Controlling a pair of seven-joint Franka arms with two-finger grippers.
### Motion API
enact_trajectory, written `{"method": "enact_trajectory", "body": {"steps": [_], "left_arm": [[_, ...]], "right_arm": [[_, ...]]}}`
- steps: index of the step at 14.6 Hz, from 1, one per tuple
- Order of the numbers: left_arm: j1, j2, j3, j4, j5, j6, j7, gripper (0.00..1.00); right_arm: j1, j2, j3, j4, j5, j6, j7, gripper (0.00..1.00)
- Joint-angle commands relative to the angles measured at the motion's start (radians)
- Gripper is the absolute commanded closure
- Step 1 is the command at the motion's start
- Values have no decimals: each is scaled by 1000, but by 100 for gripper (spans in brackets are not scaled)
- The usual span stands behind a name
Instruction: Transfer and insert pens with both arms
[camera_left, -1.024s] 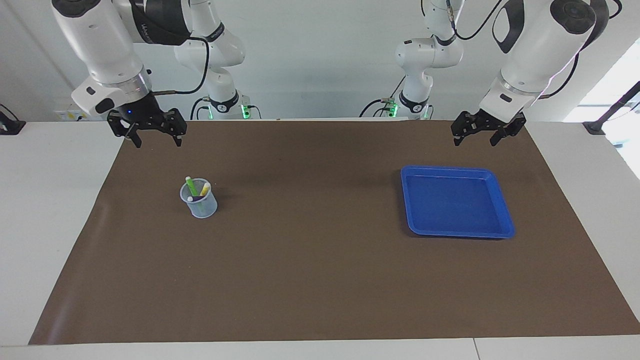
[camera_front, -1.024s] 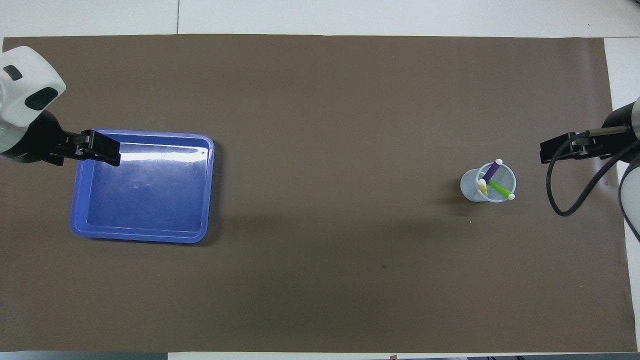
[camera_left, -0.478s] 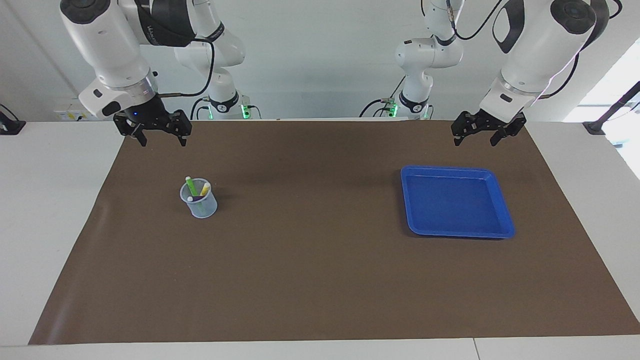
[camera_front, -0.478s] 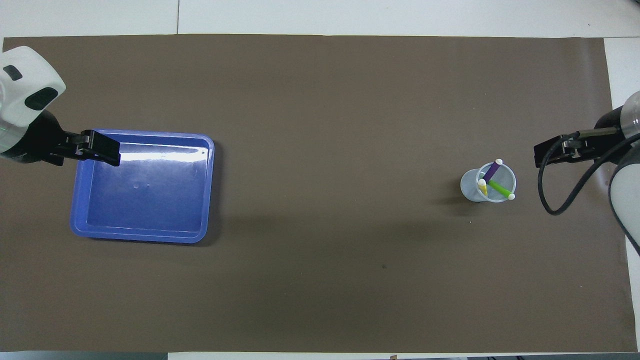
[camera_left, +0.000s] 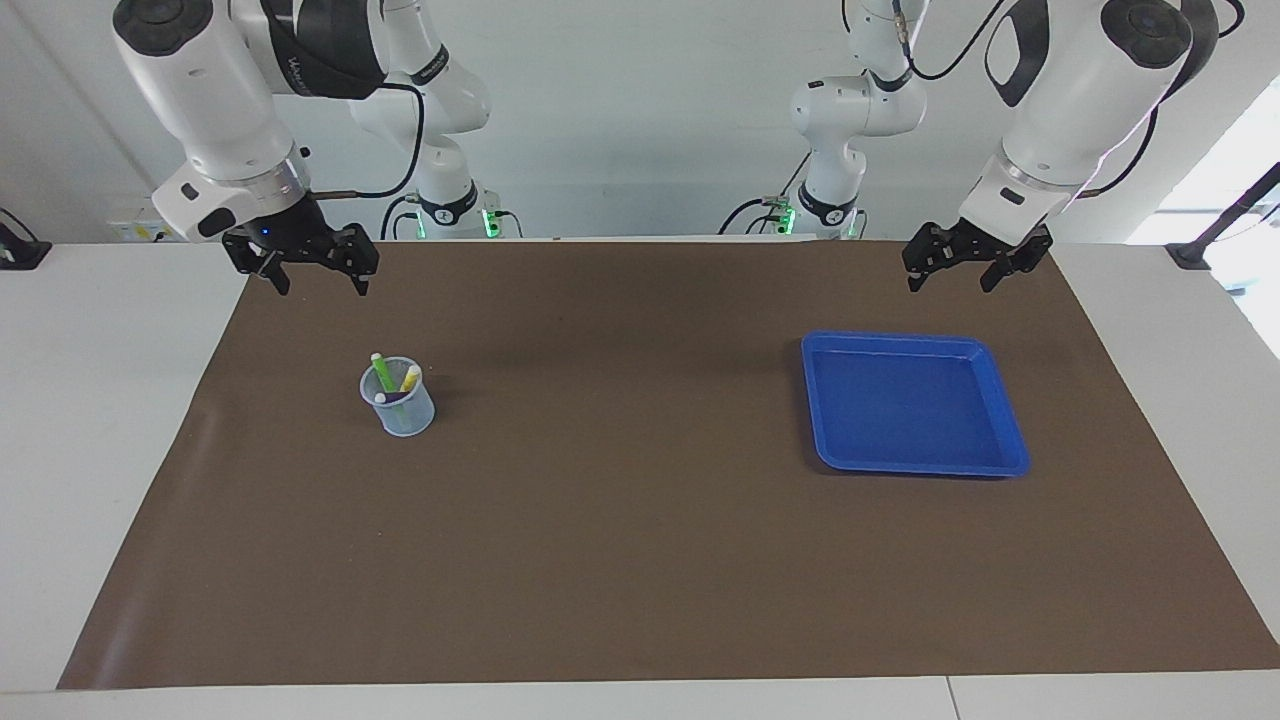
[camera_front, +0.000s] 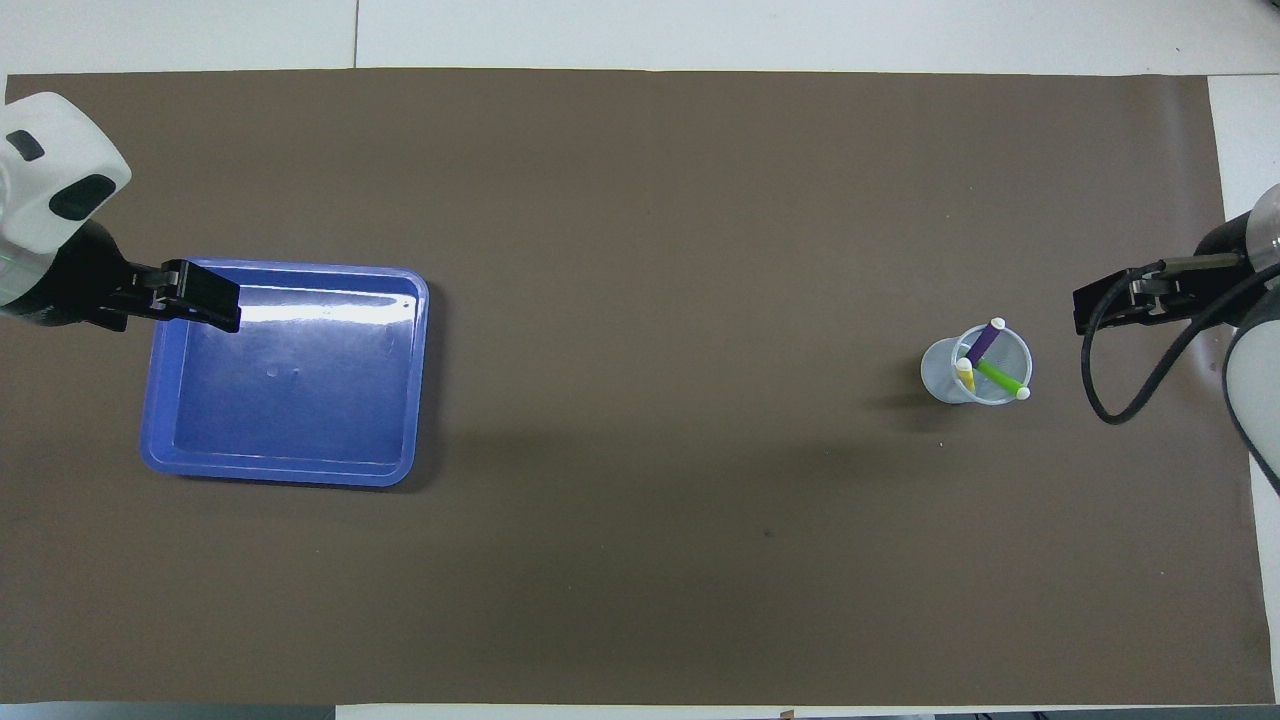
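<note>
Three short slim marker pens, one green, one yellow and one purple, are seen leaning crossed inside a small clear plastic cup which stands on the brown mat of the worktop, toward the right arm's end. The black two-finger right gripper is held in the air near the mat's edge at that end, released and empty; the black two-finger left gripper is waiting, also released, above the mat near the shallow blue plastic tray, which lies well apart from the cup. Because the pens are crossed, two could be caught at once, or the light cup could be tipped or dragged if a pen is pulled slantwise; a slim pen could also be dropped during the handover between the arms
</note>
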Motion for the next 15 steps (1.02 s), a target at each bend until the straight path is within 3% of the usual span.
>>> {"method": "enact_trajectory", "body": {"steps": [1, 15], "left_arm": [[3, -21, 5, -14, -8, -12, 11, 0], [3, -21, 5, -14, -8, -12, 11, 0]], "right_arm": [[-16, -7, 9, 19, 35, -46, 14, 0], [-18, -14, -1, 33, 44, -54, 5, 0]]}}
